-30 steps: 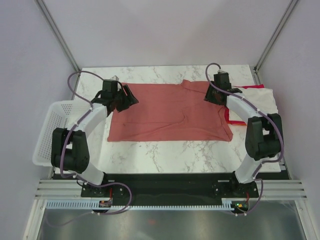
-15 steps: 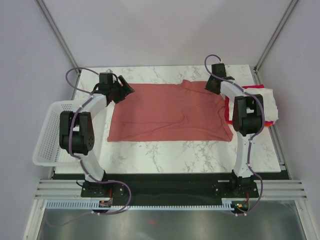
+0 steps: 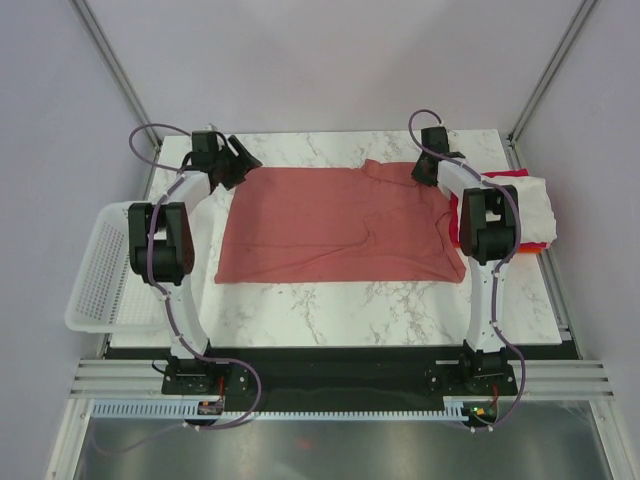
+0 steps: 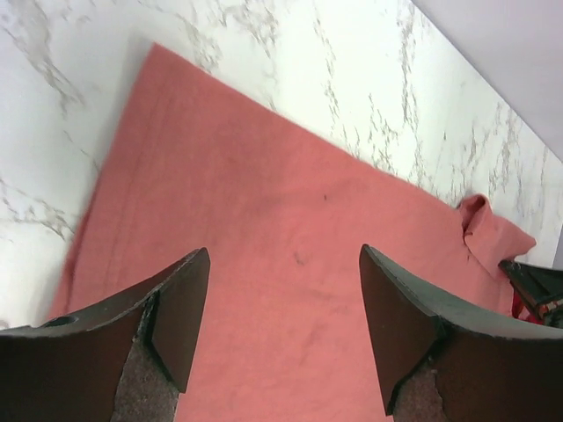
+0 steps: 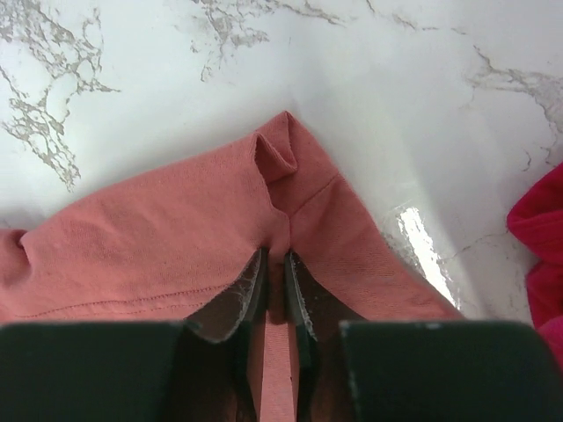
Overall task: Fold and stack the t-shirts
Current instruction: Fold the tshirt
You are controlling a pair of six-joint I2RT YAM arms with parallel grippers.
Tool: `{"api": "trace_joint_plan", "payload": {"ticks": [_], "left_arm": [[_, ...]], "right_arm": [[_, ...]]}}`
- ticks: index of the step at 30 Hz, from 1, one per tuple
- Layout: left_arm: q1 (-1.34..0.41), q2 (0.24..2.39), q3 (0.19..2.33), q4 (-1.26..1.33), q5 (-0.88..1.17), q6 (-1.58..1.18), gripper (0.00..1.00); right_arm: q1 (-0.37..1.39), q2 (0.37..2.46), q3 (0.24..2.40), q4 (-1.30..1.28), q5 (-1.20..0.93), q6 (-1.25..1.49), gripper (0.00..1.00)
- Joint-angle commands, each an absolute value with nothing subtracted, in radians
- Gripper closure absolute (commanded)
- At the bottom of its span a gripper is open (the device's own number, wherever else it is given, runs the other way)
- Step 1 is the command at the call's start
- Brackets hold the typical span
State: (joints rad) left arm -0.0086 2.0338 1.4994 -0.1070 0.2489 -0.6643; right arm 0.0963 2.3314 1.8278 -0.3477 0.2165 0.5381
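We are pinching our right gripper (image 5: 274, 264) almost closed on a raised ridge of the salmon-red t-shirt (image 5: 132, 237), just below the folded corner at the upper middle of the right wrist view. Our left gripper (image 4: 281, 264) is hanging wide open above the same cloth and holding nothing, with the shirt's other far corner at the upper left of its view.

Seen from overhead, the shirt is lying spread across the middle of the table (image 3: 330, 300). The cream-white t-shirt (image 3: 530, 200) and magenta t-shirt (image 5: 538, 255) are sitting at the right edge, and the basket (image 3: 95, 275) at the left.

We are judging the danger to be an uneven lift. With only one corner held, pulling now would be dragging the cloth askew and creasing it. The thin pinch may be slipping off. The left jaws may be closing short of their corner. A wide sweep may be disturbing the pile at the right.
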Motion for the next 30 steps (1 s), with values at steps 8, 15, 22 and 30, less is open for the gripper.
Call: {"api": "trace_joint_plan", "payload": {"ticks": [8,15,22,30], "left_arm": [[0.035,2.21,1.741,-0.227,0.219,-0.621,0.27],[0.037,2.273,1.813,-0.248,0.193,-0.614,0.28],[0.046,2.304,1.861,-0.261,0.173,-0.604,0.28],[0.051,2.362,1.925,-0.273,0.115,-0.589,0.29]], "right_arm": [[0.101,2.263,1.813,-0.324,0.21,0.535,0.64],[0.101,2.243,1.799,-0.319,0.212,0.525,0.69],[0.1,2.226,1.787,-0.313,0.219,0.526,1.0],[0.101,2.183,1.756,-0.276,0.192,0.537,0.97]]}}
